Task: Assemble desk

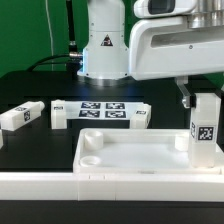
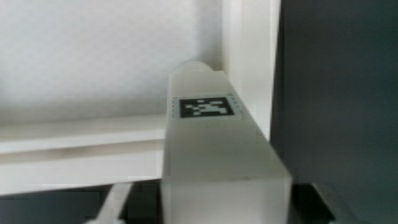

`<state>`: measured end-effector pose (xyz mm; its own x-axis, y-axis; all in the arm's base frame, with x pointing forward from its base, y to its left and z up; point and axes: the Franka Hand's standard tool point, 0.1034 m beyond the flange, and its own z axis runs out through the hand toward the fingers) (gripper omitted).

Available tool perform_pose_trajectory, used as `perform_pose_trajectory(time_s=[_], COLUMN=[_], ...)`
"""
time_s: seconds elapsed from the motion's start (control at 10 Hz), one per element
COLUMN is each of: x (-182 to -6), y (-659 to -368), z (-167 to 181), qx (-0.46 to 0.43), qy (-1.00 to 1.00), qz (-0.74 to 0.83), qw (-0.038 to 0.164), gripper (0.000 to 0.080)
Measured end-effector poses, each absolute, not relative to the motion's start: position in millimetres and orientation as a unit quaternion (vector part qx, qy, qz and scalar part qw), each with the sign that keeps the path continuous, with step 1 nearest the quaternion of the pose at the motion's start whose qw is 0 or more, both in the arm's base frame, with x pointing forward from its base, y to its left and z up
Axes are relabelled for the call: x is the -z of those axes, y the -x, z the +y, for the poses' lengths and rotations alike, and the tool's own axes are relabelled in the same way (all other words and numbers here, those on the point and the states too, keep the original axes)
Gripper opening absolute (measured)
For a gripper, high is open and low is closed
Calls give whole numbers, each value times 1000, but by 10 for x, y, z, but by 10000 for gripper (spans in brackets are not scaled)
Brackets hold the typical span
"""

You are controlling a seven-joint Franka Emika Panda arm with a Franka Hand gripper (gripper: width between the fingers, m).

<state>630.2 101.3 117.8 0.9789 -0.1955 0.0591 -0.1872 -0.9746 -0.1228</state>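
White plastic low border wall [image 1: 60, 186] lies nearest, along the front of the black table.

Directly behind it sits the large white rectangular tray-like desk top [image 1: 135, 152], rim upward. The round corner sockets on the exterior view's left [image 1: 92, 156] are empty.

At the top's near corner on the exterior view's right, one white block leg with a black-and-white tag [image 1: 205, 125] stands upright. The two-finger gripper [image 1: 198, 98] is at its upper end. The wrist view shows the same leg [image 2: 217, 150] running up between the fingers. The claw appears pressed onto the leg's sides and pinching it. Whether the leg is fully seated in its socket cannot be determined.

Further back, on the exterior view's left, two loose white block legs lie flat on the table, one [image 1: 22, 116] beside the other [image 1: 59, 112]. The flat white marker board [image 1: 105, 108] lies beyond. A fourth leg cannot be identified with certainty.

Assessment: early stage. The first leg is being fitted and at least two legs are outstanding. No leg is confirmed fixed.
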Motion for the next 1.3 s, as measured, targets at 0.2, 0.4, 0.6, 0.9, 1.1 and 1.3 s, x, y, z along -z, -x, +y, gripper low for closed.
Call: perform_pose_trajectory(time_s=[0.2, 0.4, 0.6, 0.9, 1.1, 1.3], x=[-1180, -1180, -1181, -1180, -1173, -1172], y=[-6310, -6308, -6308, -6308, -6304, -6304], z=[987, 982, 982, 988, 991, 989], qx=[28, 19, 13, 10, 10, 14], qy=[975, 951, 929, 909, 911, 931], qz=[211, 299, 363, 410, 405, 358], qw=[67, 72, 73, 74, 74, 72], gripper=[291, 292, 292, 292, 486, 595])
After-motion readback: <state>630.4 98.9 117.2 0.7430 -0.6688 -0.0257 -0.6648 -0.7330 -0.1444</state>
